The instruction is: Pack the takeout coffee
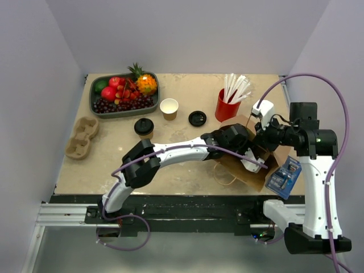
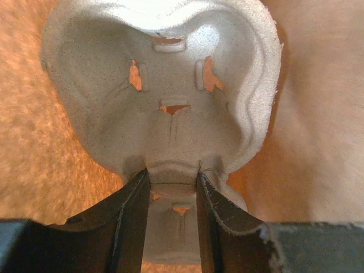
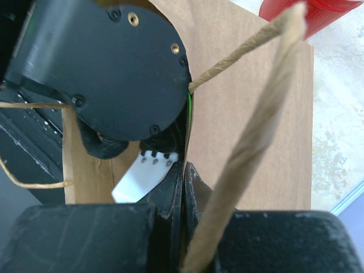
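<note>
The takeout coffee [image 1: 144, 127], a small cup with a black lid, stands on the table left of centre, apart from both grippers. My left gripper [image 1: 238, 140] reaches into the open brown paper bag [image 1: 253, 165]. In the left wrist view it [image 2: 170, 187] is shut on the middle ridge of a grey pulp cup carrier [image 2: 165, 96] inside the bag. My right gripper [image 3: 184, 182] is shut on the bag's rim [image 3: 250, 68] and holds the mouth open; it also shows in the top view [image 1: 263, 136].
A lidless paper cup [image 1: 169, 108] and a loose black lid [image 1: 197, 118] sit behind the coffee. A red cup with white straws [image 1: 227, 105] stands close behind the bag. A fruit tray [image 1: 96, 108] is at back left, a second pulp carrier [image 1: 81, 137] at left.
</note>
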Controlling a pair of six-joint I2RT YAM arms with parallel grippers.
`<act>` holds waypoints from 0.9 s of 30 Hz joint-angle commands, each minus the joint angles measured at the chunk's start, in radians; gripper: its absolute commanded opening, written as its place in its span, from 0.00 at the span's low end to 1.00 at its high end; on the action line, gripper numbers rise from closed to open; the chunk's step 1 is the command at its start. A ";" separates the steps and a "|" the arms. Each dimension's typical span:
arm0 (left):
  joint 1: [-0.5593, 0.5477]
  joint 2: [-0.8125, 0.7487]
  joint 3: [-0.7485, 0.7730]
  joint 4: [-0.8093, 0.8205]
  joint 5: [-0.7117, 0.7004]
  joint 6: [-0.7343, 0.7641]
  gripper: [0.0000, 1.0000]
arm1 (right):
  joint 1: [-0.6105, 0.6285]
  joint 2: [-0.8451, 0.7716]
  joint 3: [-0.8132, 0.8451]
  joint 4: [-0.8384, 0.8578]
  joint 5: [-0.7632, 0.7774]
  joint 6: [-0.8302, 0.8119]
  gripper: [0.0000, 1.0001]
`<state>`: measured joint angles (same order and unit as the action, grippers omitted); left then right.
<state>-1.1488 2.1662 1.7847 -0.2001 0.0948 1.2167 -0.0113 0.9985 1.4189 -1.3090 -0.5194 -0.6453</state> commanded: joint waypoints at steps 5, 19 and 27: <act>-0.025 0.044 0.024 0.171 -0.130 0.040 0.00 | 0.004 0.043 0.063 -0.050 -0.057 0.049 0.00; -0.022 0.052 -0.065 0.283 -0.040 0.069 0.00 | 0.004 0.086 0.080 -0.097 -0.139 0.069 0.00; -0.023 0.090 -0.097 0.366 -0.064 0.055 0.00 | 0.004 0.101 0.117 -0.147 -0.149 0.062 0.00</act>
<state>-1.1721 2.2234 1.6997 0.0639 0.0402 1.2690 -0.0113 1.1046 1.4834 -1.3361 -0.6113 -0.5976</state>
